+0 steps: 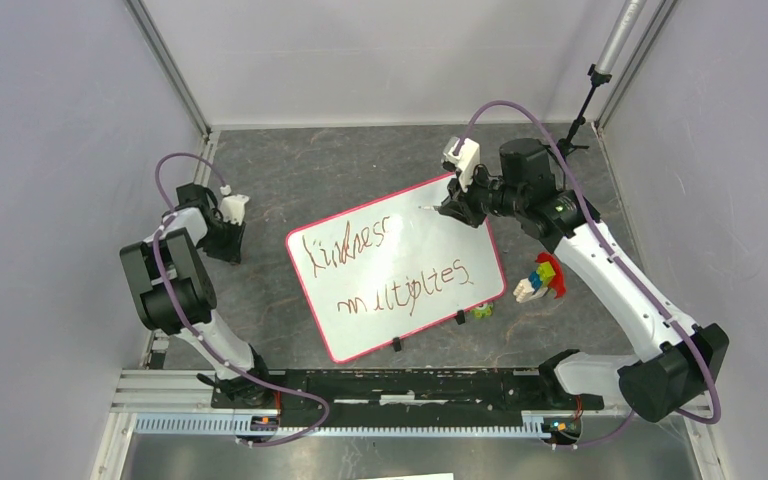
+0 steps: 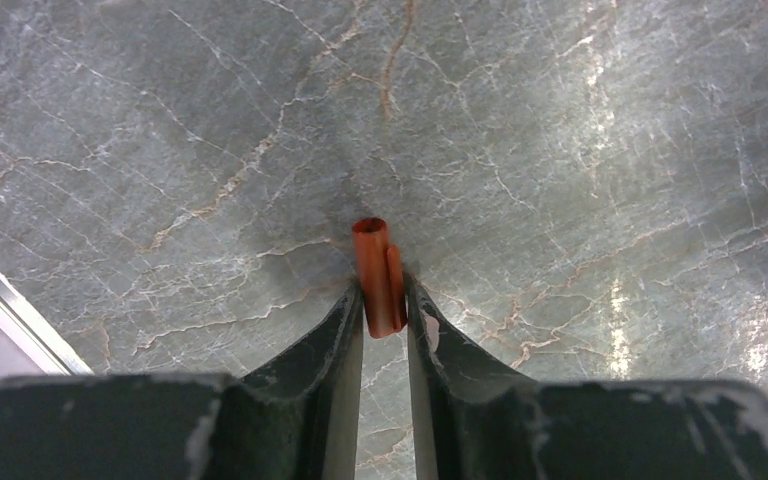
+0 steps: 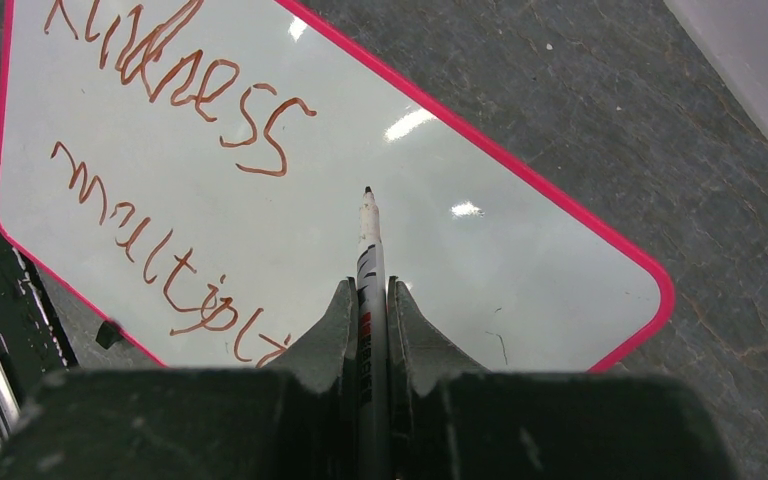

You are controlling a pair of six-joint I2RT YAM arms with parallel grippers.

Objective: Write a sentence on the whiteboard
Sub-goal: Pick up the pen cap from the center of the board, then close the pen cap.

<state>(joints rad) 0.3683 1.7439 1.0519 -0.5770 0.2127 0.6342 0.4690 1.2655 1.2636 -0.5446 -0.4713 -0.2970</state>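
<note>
Fingers first: the right fingers (image 3: 332, 325) are pinching a marker (image 3: 368, 250) close together around its barrel. Its dark tip pokes out over a bare white patch of the whiteboard (image 1: 440, 225), just past the end of the top line. Honestly can't tell if the tip is actually touching the surface or sitting just above it. The left fingers (image 2: 345, 335) are squeezed onto a little orange-red cap (image 2: 378, 275), open end up, and are aimed down at plain grey marble counter (image 2: 610, 150), well off to the left of the board. The whiteboard itself lies flat in the middle of the counter, turned at an angle, pink border all round, with two black clips (image 1: 397, 345) on its near long edge. The sentence (image 1: 400, 290) is there in wobbly reddish-brown scrawl, two lines, "kindness" on top and "multiplies" under it. Just off the board's right end sits a stack of coloured blocks (image 1: 542, 277), plus a small green thing (image 1: 482, 311) beside one of the clips.
</note>
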